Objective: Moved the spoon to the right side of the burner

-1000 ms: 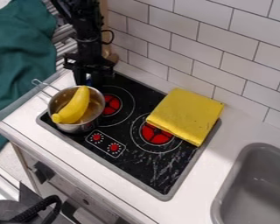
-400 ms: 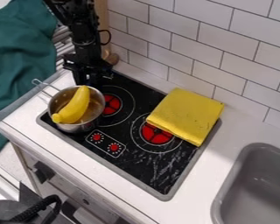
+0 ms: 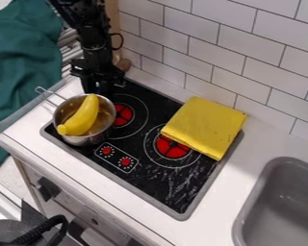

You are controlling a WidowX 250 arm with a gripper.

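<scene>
"Where's the spoon?"

"I can't place it for certain. There's a blue bit [image 3: 98, 89] at my pincer [image 3: 102, 87], and it may be part of the spoon. I can't tell whether I'm spread, closed or gripping."

"What worries you?"

"First, the saucepan [image 3: 86, 141]. I'm low, just beside its rim, so a flat sweep rightward could knock it and spill the banana [image 3: 81, 117]. I'd lift first."

"And at the other end?"

"The folded yellow cloth [image 3: 205, 126] overlaps the right burner [image 3: 171, 147]. A spoon laid on that edge might tip or slide; coming in low, I might drag the cloth."

"Anything else?"

"If that is the spoon, a poor grip could let it twist loose. And there are two burners, the left one [image 3: 122, 114] nearer me, so I could pick the wrong one."
</scene>
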